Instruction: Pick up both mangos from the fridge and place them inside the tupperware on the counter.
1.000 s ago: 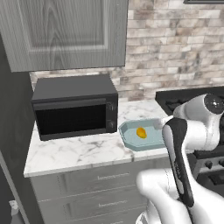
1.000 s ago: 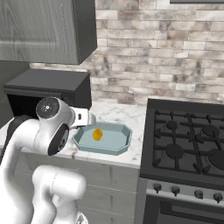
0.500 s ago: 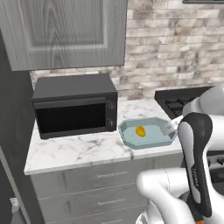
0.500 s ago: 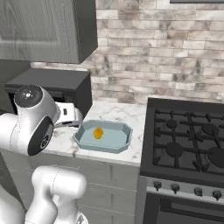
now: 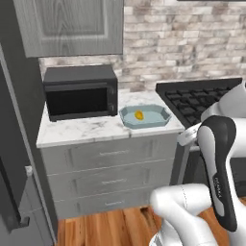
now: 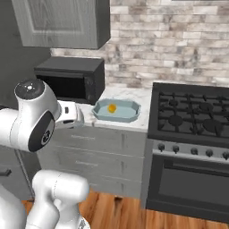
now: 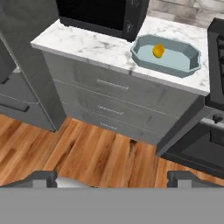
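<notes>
The end effector (image 7: 111, 177), two small dark fingertips at the bottom of the hand view, stood wide apart with nothing between them, hanging over the wooden floor (image 7: 87, 153) well short of the grey drawer cabinet (image 7: 113, 100). From it, the white marble-patterned table (image 7: 87, 43) lay ahead and above in that view, and on the table the shallow pale blue-grey rectangular tupperware tray (image 7: 192, 65) sat to the right of the black microwave (image 7: 100, 13), close beside it; its long axis ran along the table's front edge. One small rounded yellow-orange mango (image 7: 158, 50) lay inside the tray, left of centre. Judgement: the second mango remained to be fetched, so the coming move turned on the tall grey fridge (image 5: 19, 168), whose dark side stood to the left of the cabinet, away from the tray. Against the earlier frames, both base views showed the table and tray farther off, with cabinet fronts and floor newly exposed, so the base had backed away; tray and mango kept their places on the table, and the arm had swung off the tray.
</notes>
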You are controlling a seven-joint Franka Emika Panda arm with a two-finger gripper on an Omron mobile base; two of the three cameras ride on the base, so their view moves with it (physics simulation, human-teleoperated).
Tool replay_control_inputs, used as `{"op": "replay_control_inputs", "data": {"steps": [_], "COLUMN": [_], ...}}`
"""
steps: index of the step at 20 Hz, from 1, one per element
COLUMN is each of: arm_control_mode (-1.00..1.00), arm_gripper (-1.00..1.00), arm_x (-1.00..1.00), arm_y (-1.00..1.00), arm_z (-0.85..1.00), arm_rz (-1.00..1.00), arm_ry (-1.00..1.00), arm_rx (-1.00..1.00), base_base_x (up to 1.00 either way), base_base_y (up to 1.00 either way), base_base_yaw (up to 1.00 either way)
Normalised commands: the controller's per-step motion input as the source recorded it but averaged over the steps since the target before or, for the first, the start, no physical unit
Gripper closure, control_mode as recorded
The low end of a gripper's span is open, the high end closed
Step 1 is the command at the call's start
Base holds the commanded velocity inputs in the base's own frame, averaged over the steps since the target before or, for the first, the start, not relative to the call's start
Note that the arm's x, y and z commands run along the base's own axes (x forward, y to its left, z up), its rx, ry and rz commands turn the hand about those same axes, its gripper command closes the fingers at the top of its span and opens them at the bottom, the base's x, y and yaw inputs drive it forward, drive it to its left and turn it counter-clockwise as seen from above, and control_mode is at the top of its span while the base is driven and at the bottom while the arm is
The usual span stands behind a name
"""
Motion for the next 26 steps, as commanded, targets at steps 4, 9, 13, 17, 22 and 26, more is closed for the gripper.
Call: {"op": "replay_control_inputs", "data": {"steps": [4, 9, 13, 17, 22, 26], "arm_control_mode": [1.0, 1.0, 1.0, 1.0, 1.0, 1.0], "arm_gripper": [-1.0, -1.0, -1.0, -1.0, -1.0, -1.0], "arm_x": [0.0, 0.0, 0.0, 0.0, 0.0, 0.0], "arm_y": [0.0, 0.0, 0.0, 0.0, 0.0, 0.0], "arm_z": [0.0, 0.0, 0.0, 0.0, 0.0, 0.0], "arm_rz": [0.0, 0.0, 0.0, 0.0, 0.0, 0.0], "arm_ry": [0.0, 0.0, 0.0, 0.0, 0.0, 0.0], "arm_rx": [0.0, 0.0, 0.0, 0.0, 0.0, 0.0], "base_base_x": [-1.0, -0.99, -0.66, -0.28, 0.0, 0.0], "base_base_y": [0.15, 0.41, 0.65, 0.9, 1.0, 1.0], "base_base_yaw": [0.0, 0.0, 0.0, 0.0, 0.0, 0.0]}}
